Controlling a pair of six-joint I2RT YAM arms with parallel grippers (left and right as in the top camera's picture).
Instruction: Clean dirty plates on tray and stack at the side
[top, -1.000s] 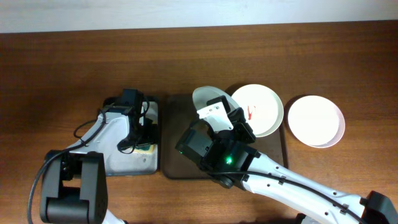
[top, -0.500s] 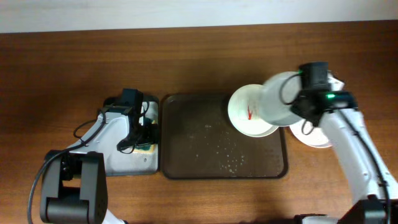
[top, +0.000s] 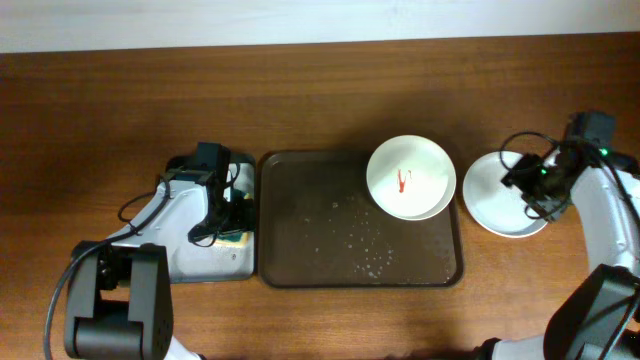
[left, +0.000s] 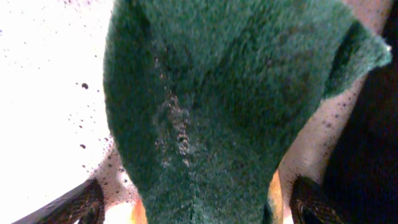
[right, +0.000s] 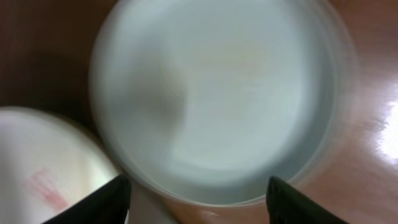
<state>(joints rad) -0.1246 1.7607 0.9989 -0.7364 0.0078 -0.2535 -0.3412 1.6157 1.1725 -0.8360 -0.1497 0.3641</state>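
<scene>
One white plate (top: 410, 177) with a red smear lies on the far right part of the dark brown tray (top: 330, 235); it shows again as the smeared plate (right: 43, 168). On the bare table to the right of the tray rests a pale mint plate (right: 217, 93), seen as the stacked plates (top: 500, 200) from above. My right gripper (top: 522, 182) hovers over their right rim, open (right: 199, 208), gripping nothing. My left gripper (top: 228, 222) is low over a green sponge (left: 224, 99). Its fingers (left: 81, 205) stand wide on either side with gaps, so this left gripper (left: 196, 202) is open.
A smaller grey sponge tray (top: 195, 255) with a black rim sits left of the brown tray, wet and speckled. Water drops dot the brown tray's middle (top: 365, 245). Cables trail from both arms.
My right arm carried a plate from over the tray to the right, set it on the plates beside the tray and opened. The left arm stayed put.
</scene>
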